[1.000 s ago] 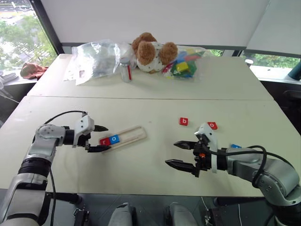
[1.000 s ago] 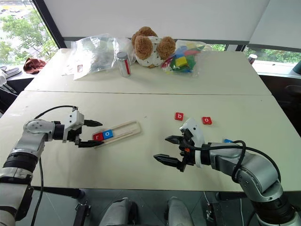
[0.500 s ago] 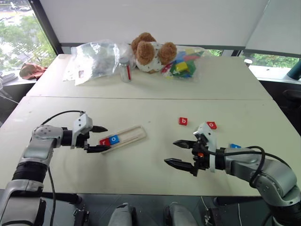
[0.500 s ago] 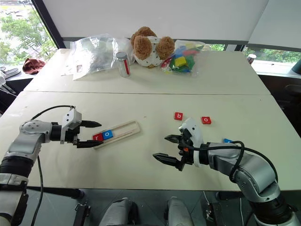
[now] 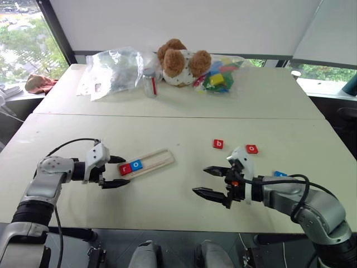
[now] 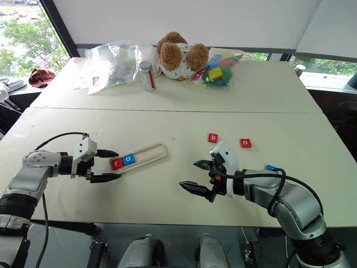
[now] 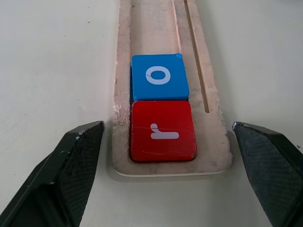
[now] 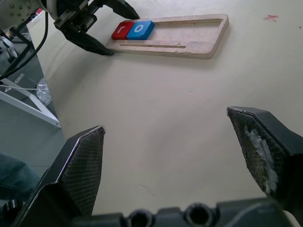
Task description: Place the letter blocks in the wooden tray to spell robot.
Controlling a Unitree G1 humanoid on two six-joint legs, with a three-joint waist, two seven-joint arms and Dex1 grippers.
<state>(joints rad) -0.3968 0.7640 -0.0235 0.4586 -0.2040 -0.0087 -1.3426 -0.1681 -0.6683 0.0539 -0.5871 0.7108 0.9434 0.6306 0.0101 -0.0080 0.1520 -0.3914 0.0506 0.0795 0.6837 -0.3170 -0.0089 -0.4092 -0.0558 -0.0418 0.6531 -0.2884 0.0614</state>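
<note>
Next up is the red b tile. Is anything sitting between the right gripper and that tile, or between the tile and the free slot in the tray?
Nothing visible blocks either path. The red b tile lies on bare table beyond the open right gripper. Between it and the wooden tray is bare tabletop, and the groove beside the blue o tile is free.

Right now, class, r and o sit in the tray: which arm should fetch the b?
Probably the right. Its open gripper hovers near the b; the left gripper is across the table by the tray.
</note>
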